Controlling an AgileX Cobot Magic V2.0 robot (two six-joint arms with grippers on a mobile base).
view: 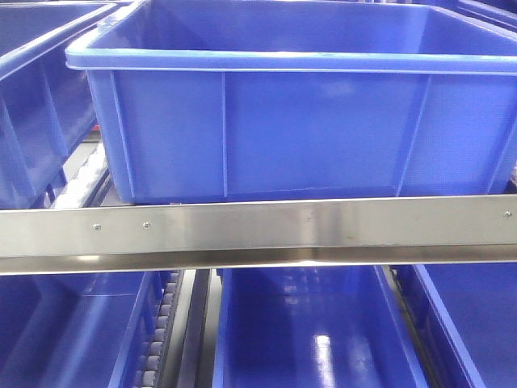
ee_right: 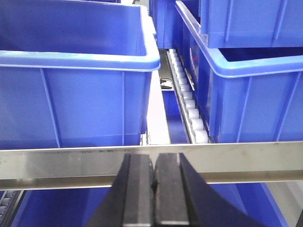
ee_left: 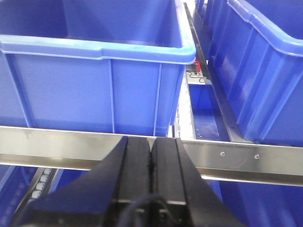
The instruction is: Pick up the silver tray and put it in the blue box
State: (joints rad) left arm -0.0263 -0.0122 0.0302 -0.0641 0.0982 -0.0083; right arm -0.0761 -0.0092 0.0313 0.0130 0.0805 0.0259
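The silver tray is out of view in all three views. A large deep blue box (view: 299,113) with a thick lipped rim and ribbed side fills the upper shelf in the front view, and what shows of its inside is bare. My left gripper (ee_left: 151,140) is shut with nothing between its black fingers. It points at the steel rail (ee_left: 71,146) below another blue crate (ee_left: 94,71). My right gripper (ee_right: 155,157) is also shut and empty. It faces the same kind of rail (ee_right: 61,163) under a blue crate (ee_right: 75,80).
A horizontal steel rail (view: 258,230) crosses the rack front. More blue crates stand at the left (view: 32,105), on the lower shelf (view: 315,331) and to the right of each wrist view (ee_left: 265,71) (ee_right: 255,80). White rollers (ee_right: 189,109) run between crates.
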